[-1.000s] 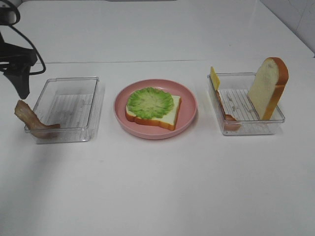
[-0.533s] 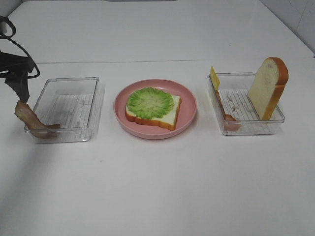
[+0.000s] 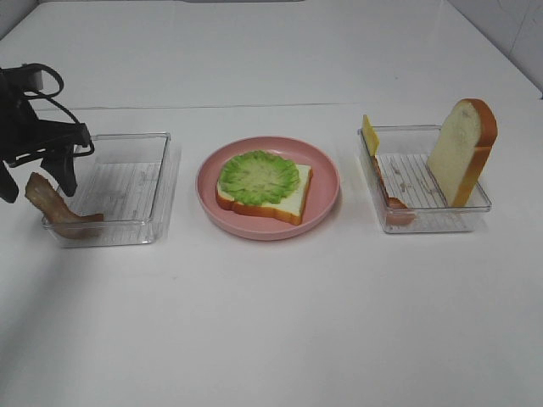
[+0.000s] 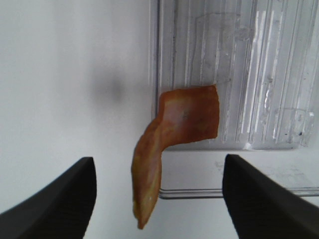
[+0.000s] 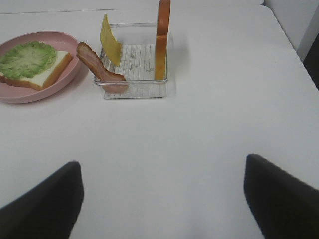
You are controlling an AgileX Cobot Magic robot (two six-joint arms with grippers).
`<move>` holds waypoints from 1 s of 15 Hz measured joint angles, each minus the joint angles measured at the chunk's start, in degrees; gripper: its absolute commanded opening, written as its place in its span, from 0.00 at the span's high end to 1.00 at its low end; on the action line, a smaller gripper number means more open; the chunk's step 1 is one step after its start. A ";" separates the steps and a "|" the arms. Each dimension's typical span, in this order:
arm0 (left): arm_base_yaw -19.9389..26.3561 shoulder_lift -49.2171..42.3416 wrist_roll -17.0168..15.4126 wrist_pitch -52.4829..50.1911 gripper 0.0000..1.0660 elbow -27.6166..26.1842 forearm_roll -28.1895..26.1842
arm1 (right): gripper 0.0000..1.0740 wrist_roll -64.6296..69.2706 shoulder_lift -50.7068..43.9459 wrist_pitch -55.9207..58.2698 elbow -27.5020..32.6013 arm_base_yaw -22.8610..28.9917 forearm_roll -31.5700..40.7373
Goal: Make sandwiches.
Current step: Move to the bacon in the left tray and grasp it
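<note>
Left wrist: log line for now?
left end effector: open, straddling bacon strip | strip draped over tray rim | right end effector: open

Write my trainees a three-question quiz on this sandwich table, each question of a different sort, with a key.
1. True or false: the lettuce leaf lies on a bread slice on the pink plate.
2. Choose one: the left bacon strip at the left tray is A) draped over the tray's rim, B) flat on the table, C) on the plate.
3. Short answer: which three things are in the right tray?
Key: 1 true; 2 A; 3 a cheese slice, a second bacon strip and an upright bread slice.
</note>
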 measured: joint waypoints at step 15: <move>0.00 0.52 0.00 -1.32 1.00 0.00 -0.17 | 0.23 0.00 0.00 0.00 0.00 0.00 0.00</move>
